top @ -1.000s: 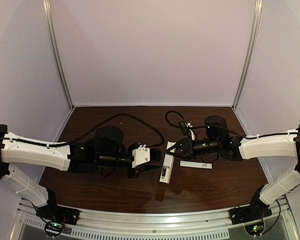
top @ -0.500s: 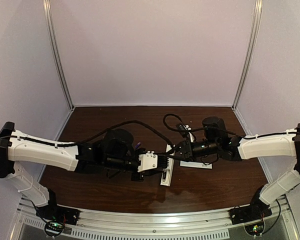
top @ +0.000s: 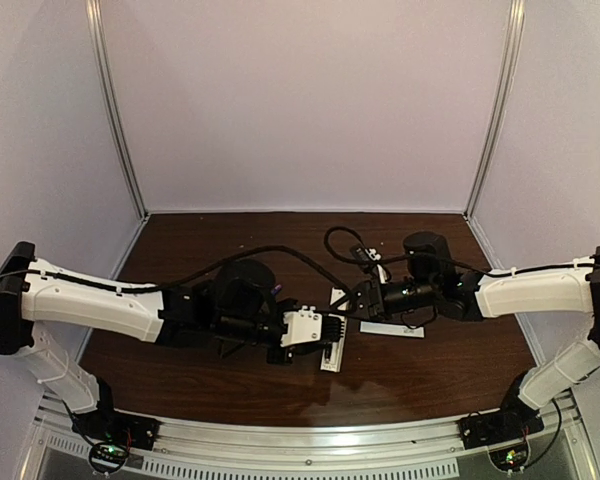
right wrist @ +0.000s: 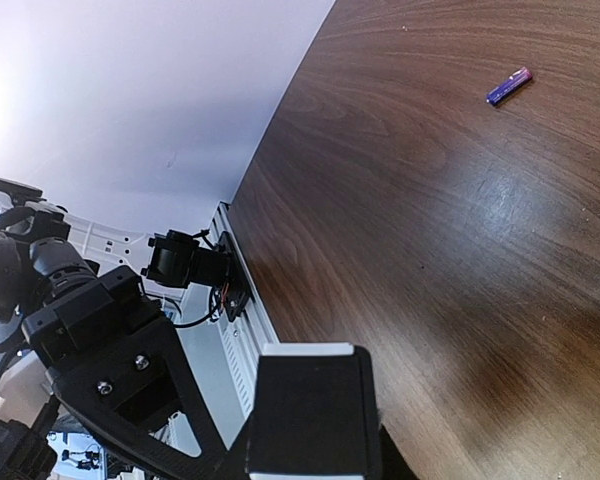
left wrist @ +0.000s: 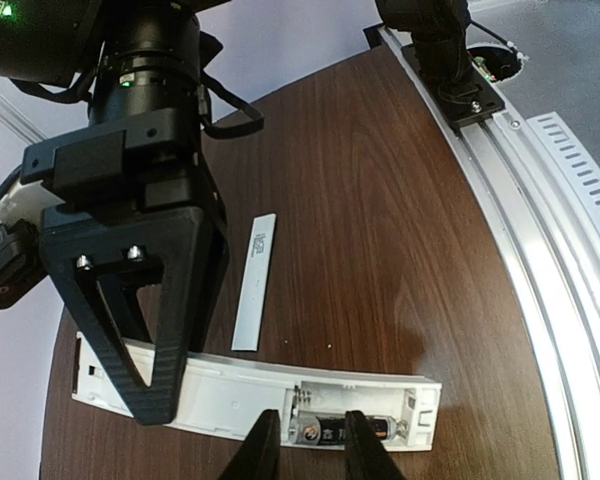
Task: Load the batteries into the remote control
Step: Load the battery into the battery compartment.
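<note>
Up close, right gripper (left wrist: 155, 408) clamped on remote control (left wrist: 250, 385), left gripper (left wrist: 307, 455), fingers slightly spread, astride dark battery (left wrist: 330, 432) seated inside it, purple battery (right wrist: 508, 86) lying apart.

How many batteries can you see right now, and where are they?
2. One dark battery sits in the open compartment of the remote control, under the left gripper; one purple battery lies loose on the table. Others may be hidden from view.

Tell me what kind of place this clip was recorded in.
Probably a lab robot test booth: a dark wooden table boxed in by plain pale walls with aluminium corner posts, and a metal mounting rail along the near edge.
</note>
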Robot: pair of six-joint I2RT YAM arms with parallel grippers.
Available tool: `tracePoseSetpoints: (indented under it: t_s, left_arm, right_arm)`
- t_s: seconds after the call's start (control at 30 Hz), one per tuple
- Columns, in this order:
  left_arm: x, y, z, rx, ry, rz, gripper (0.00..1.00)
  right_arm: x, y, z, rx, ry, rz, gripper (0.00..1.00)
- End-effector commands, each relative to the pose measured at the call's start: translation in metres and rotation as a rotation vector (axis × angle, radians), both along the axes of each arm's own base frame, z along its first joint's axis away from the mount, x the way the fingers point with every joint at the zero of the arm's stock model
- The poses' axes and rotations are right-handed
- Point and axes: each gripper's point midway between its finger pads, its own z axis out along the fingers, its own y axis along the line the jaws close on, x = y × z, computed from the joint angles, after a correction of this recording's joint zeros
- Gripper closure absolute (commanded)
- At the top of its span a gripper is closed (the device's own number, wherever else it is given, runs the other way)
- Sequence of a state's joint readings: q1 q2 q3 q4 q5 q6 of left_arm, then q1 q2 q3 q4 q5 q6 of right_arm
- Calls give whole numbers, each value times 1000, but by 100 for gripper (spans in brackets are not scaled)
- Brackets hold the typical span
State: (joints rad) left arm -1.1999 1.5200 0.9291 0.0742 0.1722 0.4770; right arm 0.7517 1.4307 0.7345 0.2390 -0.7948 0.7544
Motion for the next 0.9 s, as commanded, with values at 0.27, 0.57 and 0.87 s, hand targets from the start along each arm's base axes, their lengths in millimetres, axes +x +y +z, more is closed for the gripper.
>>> tracePoseSetpoints:
  t_s: [0.27,0.57,0.87]
  left_arm:
    - [6,-8,-4,19,-14,17,75]
    - [4,-7,-14,59,0,10,88]
    - [0,-3,-30,100,24,-4,94]
  right_arm:
    - [-5,9,17,36,-46,52,100]
    - [-6,10,25,55,-61,60,100]
    - [-7,9,38,82,-85,63,100]
